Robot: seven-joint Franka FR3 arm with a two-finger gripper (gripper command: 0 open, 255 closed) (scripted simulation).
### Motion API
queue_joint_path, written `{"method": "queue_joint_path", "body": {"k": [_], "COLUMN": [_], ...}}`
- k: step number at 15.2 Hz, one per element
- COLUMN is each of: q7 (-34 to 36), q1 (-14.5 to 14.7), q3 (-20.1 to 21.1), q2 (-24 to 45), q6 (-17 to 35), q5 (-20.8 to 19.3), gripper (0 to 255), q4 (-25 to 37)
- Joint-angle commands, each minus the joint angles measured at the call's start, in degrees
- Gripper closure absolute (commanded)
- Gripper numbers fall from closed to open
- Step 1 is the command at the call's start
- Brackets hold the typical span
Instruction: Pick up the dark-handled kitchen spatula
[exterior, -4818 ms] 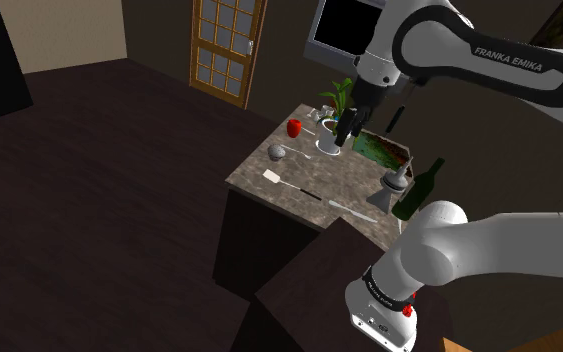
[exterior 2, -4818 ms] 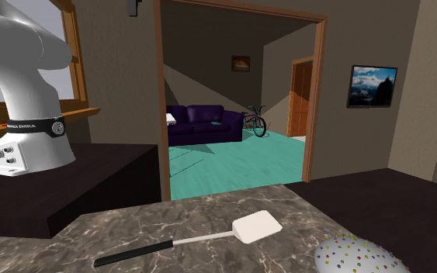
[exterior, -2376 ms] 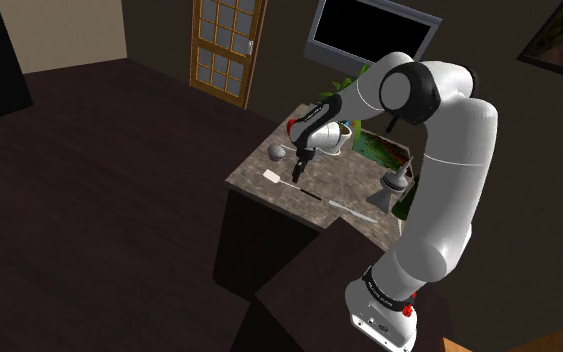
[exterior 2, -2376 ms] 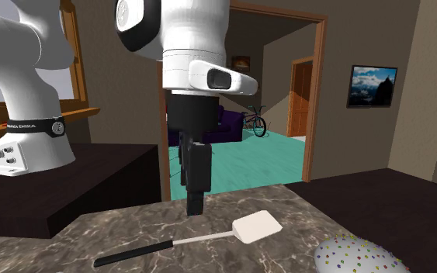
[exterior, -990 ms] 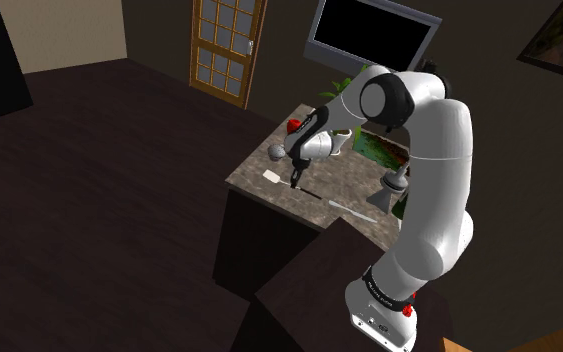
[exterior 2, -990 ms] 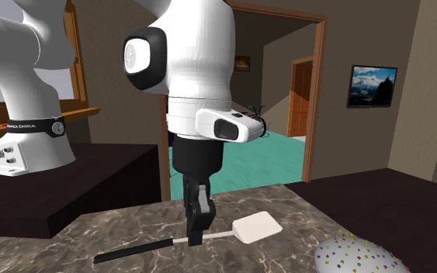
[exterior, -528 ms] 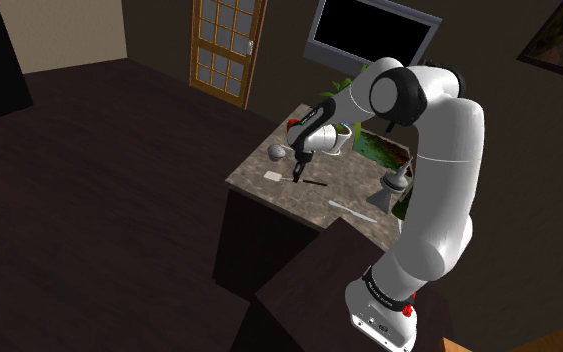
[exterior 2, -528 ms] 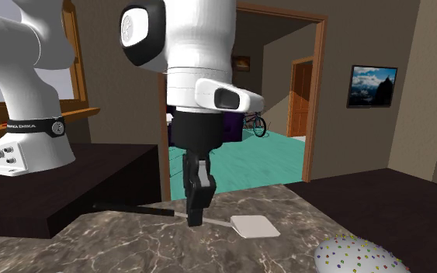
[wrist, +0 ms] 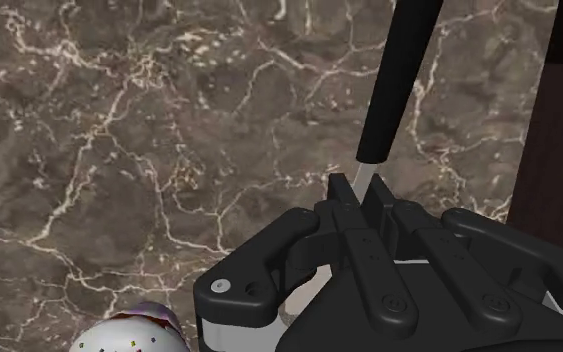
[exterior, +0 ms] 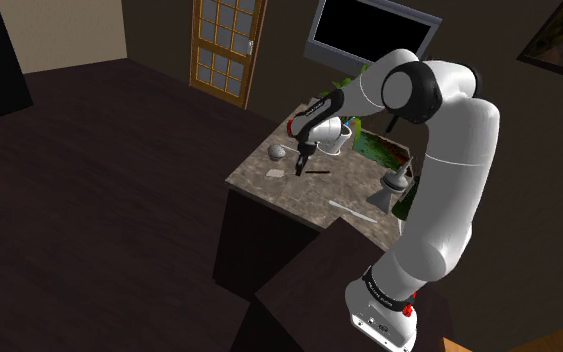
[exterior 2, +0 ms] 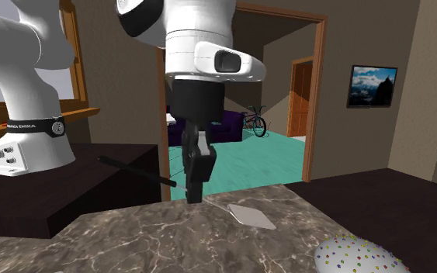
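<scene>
Pincer (exterior 2: 195,194) pinches spatula (exterior 2: 251,215) at its thin neck, dark handle (exterior 2: 135,172) cocked upward over worktop (exterior 2: 116,244); judged best: straight slow rise, firm grip against pivoting.

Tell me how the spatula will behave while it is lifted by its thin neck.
Probably stiff: the spatula runs straight from handle to blade with no sag. It may pivot in the gripper, since the fingers pinch only the narrow neck and it sits tilted, handle high. Likely light, being so slim.
</scene>
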Motion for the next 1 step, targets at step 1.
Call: {"method": "queue_joint_path", "body": {"k": [1], "q7": [0.17], "q1": [0.14], "q3": [-0.12], "q2": [-0.42], "q6": [-0.36], "q5": [-0.20], "gripper": [255], "q4": [-0.09]}}
